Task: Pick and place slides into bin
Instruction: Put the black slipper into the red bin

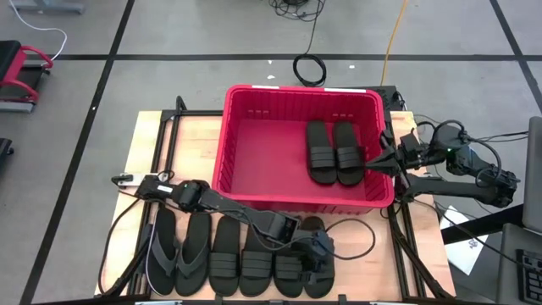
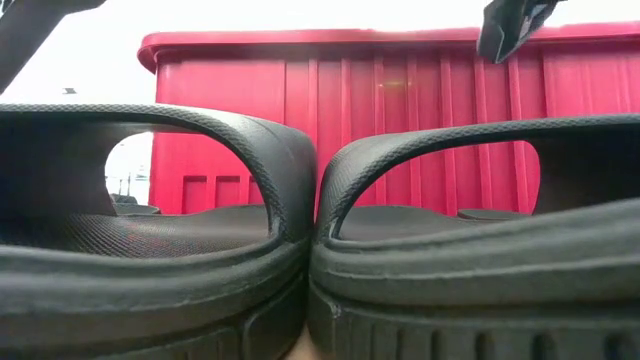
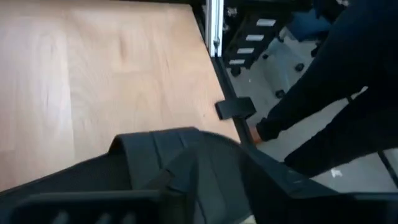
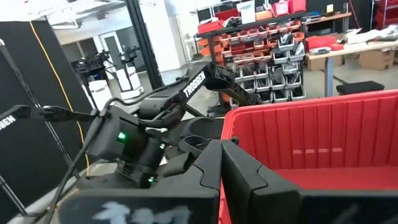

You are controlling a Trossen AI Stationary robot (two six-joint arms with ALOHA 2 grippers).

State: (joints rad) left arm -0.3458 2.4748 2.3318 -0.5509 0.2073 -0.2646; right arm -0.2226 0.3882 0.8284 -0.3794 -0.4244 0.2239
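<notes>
Right, the left gripper (image 1: 319, 254) hangs over the end slide (image 1: 315, 264) of the front row, grip state unclear, right gripper (image 1: 378, 160) clenched empty by the bin (image 1: 296, 202); slides look light, bendy, so pinch the ribbed band.

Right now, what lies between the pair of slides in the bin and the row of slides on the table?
In the high view, only the bin's bare red floor and near wall separate the pair inside from the row.

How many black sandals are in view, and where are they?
8: two side by side inside the red bin at and; six in a row on the table's near edge, from to. None seems hidden.
</notes>
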